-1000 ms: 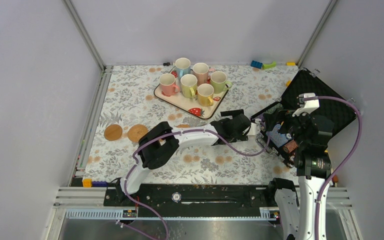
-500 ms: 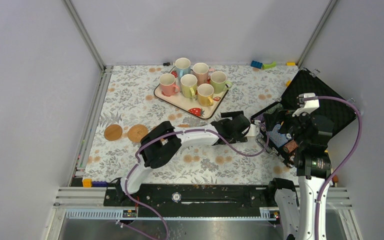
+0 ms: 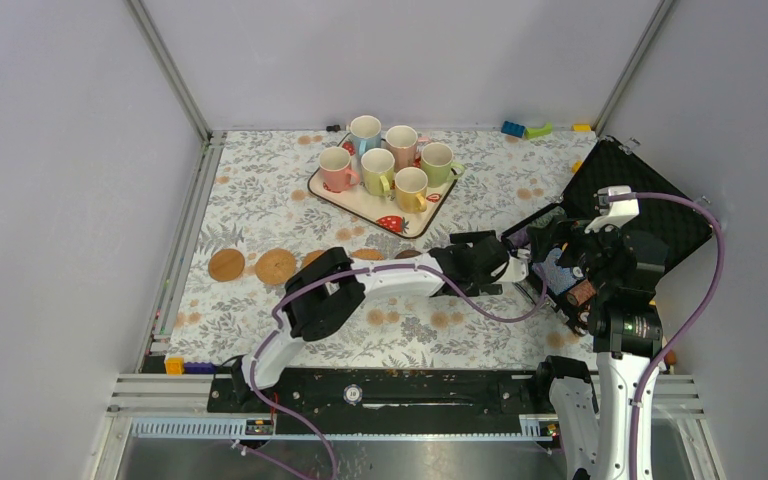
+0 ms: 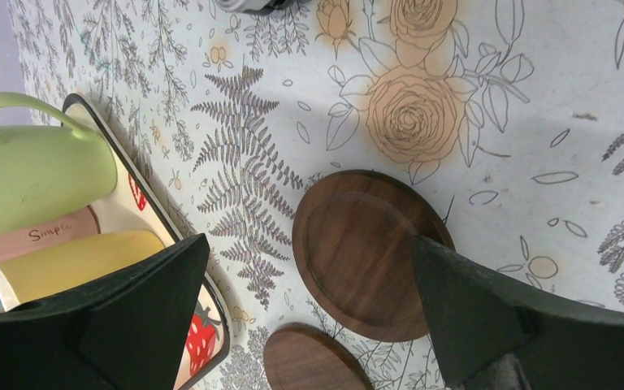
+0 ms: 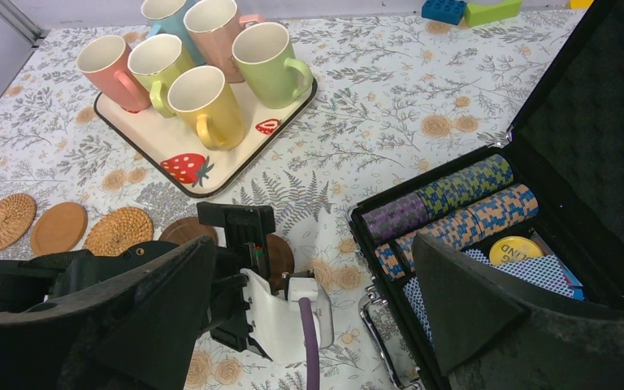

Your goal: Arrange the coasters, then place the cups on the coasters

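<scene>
**Left claw (image 4: 302,252) spread wide over a dark brown coaster (image 4: 366,260)**
In my left wrist view a second dark coaster (image 4: 313,361) lies just beside it at 7 o'clock. From above, the tan coaster (image 3: 227,265) and woven coaster (image 3: 275,266) sit at the bench's (image 3: 260,190) 9 o'clock, and the cups (image 3: 377,165) stand on their tray (image 3: 365,202) at 12. My right claw (image 5: 315,244) also gapes, holding nothing.
</scene>
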